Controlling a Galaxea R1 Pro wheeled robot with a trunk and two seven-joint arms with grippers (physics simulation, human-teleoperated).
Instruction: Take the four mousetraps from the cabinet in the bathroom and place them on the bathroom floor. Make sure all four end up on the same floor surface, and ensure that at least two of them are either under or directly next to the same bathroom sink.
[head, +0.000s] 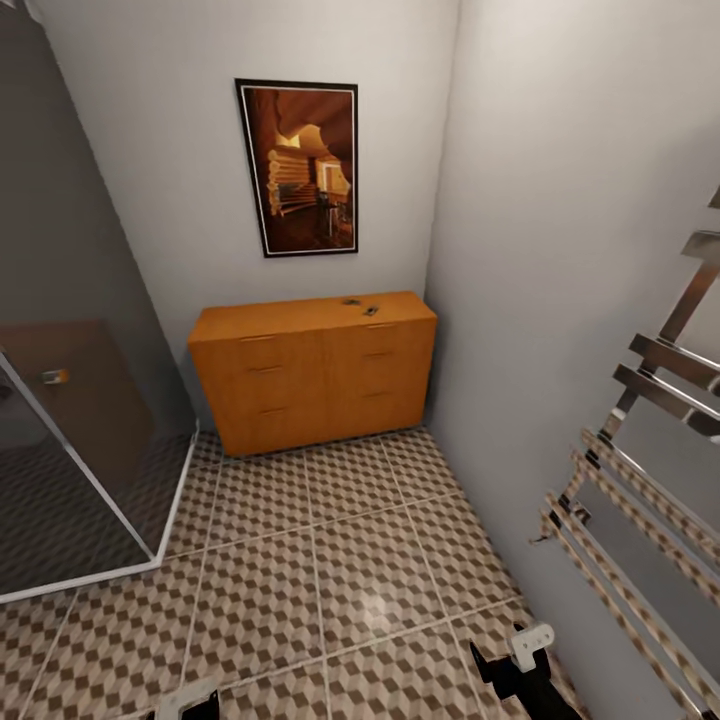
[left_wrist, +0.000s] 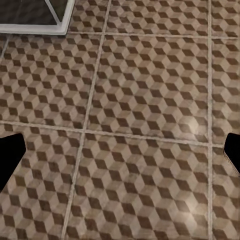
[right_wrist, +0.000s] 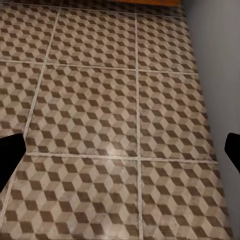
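Note:
The orange-brown cabinet (head: 315, 370) stands against the far wall, its drawers shut. On its top near the right end lie two small flat things, one (head: 352, 301) beside the other (head: 371, 310); they look like mousetraps but are too small to tell for sure. The patterned bathroom floor (head: 350, 560) stretches from me to the cabinet. My left gripper (head: 190, 700) and right gripper (head: 520, 655) hang low at the near edge, far from the cabinet. In the wrist views the left gripper (left_wrist: 120, 155) and right gripper (right_wrist: 120, 152) stand open over bare tiles. The sink is out of view.
A glass shower enclosure (head: 80, 420) with a white base rim takes up the left side. A chrome towel radiator (head: 640, 470) juts from the right wall (head: 540, 300), close to my right arm. A framed picture (head: 298, 167) hangs above the cabinet.

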